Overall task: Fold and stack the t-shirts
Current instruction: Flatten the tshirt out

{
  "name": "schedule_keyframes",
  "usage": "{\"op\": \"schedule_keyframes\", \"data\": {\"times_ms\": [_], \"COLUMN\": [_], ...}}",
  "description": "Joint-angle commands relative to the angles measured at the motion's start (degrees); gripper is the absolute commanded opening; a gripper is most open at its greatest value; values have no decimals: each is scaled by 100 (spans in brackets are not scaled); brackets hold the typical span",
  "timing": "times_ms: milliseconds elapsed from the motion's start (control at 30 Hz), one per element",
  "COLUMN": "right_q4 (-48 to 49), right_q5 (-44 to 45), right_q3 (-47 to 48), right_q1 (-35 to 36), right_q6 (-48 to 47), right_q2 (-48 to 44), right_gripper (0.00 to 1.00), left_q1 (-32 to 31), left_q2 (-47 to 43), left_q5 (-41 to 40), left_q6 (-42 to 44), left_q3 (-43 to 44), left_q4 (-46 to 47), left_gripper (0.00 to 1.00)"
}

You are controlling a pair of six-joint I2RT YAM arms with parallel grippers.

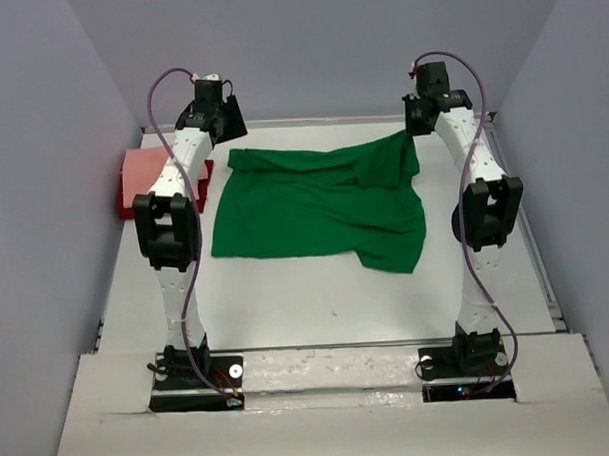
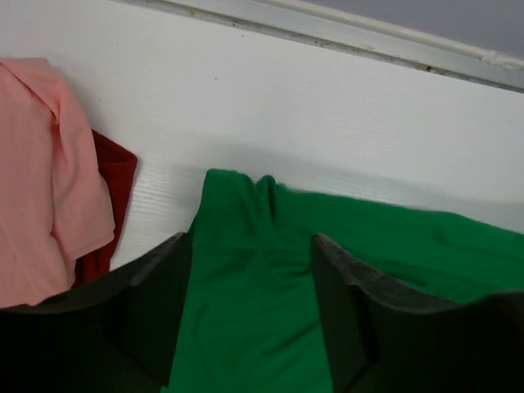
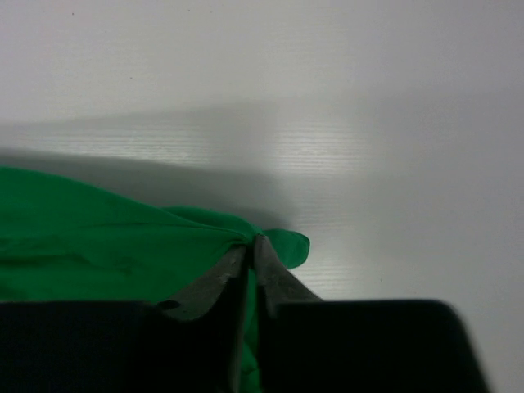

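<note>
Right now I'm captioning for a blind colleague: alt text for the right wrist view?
The right pincer is shut on a corner of the green t-shirt, which spreads left over the white table.

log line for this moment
left gripper open over green t-shirt | right gripper shut on its far-right corner | pink t-shirt atop dark red t-shirt

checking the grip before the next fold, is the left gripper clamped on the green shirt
No, the left wrist view shows the left gripper open, with the green shirt lying unpinched between its spread fingers.
</note>
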Motion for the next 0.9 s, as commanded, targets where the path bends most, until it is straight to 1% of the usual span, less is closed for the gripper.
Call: {"op": "schedule_keyframes", "data": {"times_ms": [0, 33, 67, 133, 167, 200, 233, 267, 333, 367, 400, 433, 467, 500, 533, 567, 600, 667, 700, 767, 800, 833, 867], "right_q4": [3, 3, 12, -5, 3, 3, 21, 21, -189, -268, -295, -287, -243, 53, 187, 319, 607, 777, 768, 724, 672, 645, 628], "right_q5": [-476, -511, -485, -476, -320, -292, -239, -91, -63, -72, -28, -106, -203, -282, -587, -738, -1001, -1275, -1346, -1626, -1715, -2037, -2180], "right_q3": [509, 509, 509, 483, 422, 413, 378, 377, 413, 230, -16, -331, -709, -1669, -2149, -2641, -3586, -4356, -4908, -5421, -5667, -6122, -6344], "right_q1": [-230, -230, -230, -230, -230, -230, -230, -230, -230, -230, -230, -230, -170, -108, -107, -107, -46, -46, -46, -46, -46, -46, 24], "right_q6": [-88, -114, -105, -79, -44, -44, -53, -27, 88, 158, 332, 412, 465, 649, 755, 860, 1018, 1221, 1352, 1354, 1397, 1450, 1503], "right_q2": [235, 244, 244, 149, 87, 25, -141, -221, -466, -607, -808, -1315, -1642, -1993, -2345, -2714, -3388, -4015, -4479, -4869, -5054, -5377, -5563], "right_gripper": [45, 86, 90, 92, 92, 93, 96, 96, 97, 97, 97, 97, 97, 96, 94, 93, 91, 81, 70, 67, 66, 66, 67], "left_q1": [117, 135, 161, 179, 162, 153, 118, 109, 65, 65, 39, -66, -163, -259, -443, -445, -532, -567, -585, -577, -577, -577, -568], "left_q2": [136, 206, 224, 189, 15, -118, -415, -566, -960, -1119, -1277, -1679, -1918, -2156, -2576, -2789, -2965, -3421, -3545, -3915, -4038, -4265, -4372], "left_q5": [147, 313, 332, 323, 271, 236, 148, 43, 51, 77, 103, 77, -36, -246, -300, -336, -49, -37, 6, 7, -45, -72, -46], "left_q6": [101, 92, 74, 74, 57, 48, 39, 30, -22, -83, -136, -154, -172, -146, -154, -154, -241, -303, -286, -251, -242, -251, -286], "left_q3": [274, 308, 326, 388, 327, 83, -50, -165, -411, -516, -805, -990, -1209, -1725, -1948, -2211, -2753, -3170, -3589, -3891, -4032, -4338, -4489], "left_q4": [48, -12, -13, -127, -57, 30, 127, 215, 269, 199, 181, 172, 172, 207, 216, 216, 294, 234, 242, 181, 128, 128, 128], "left_gripper": [99, 99, 99, 99, 99, 99, 99, 99, 99, 99, 99, 99, 99, 99, 99, 99, 99, 99, 99, 99, 99, 99, 99]}}
